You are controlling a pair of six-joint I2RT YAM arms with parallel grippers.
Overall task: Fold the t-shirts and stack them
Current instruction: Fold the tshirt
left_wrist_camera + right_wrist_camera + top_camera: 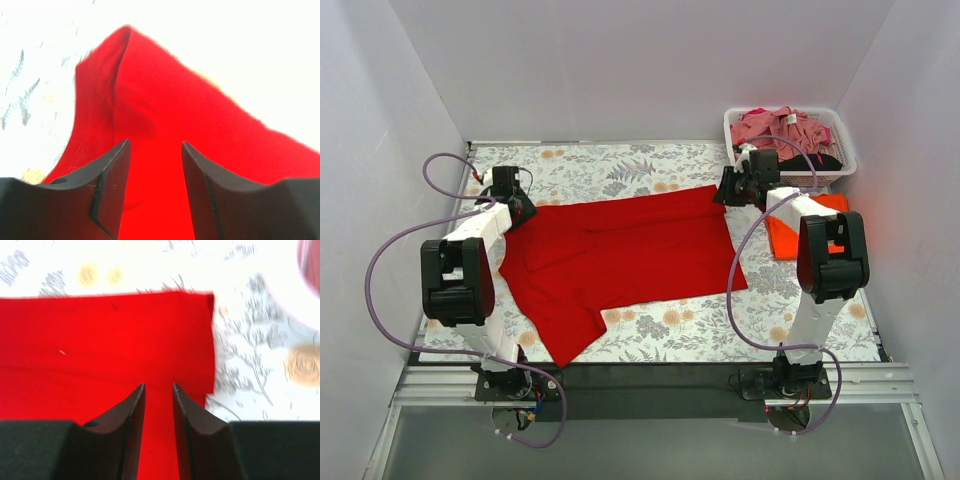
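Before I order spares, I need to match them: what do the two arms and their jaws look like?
The left arm and right arm match: white link shells, bulky black joint housings. A lilac cable loops from each base to the wrist. The jaws are matte black tapering wedges. No markings are legible.
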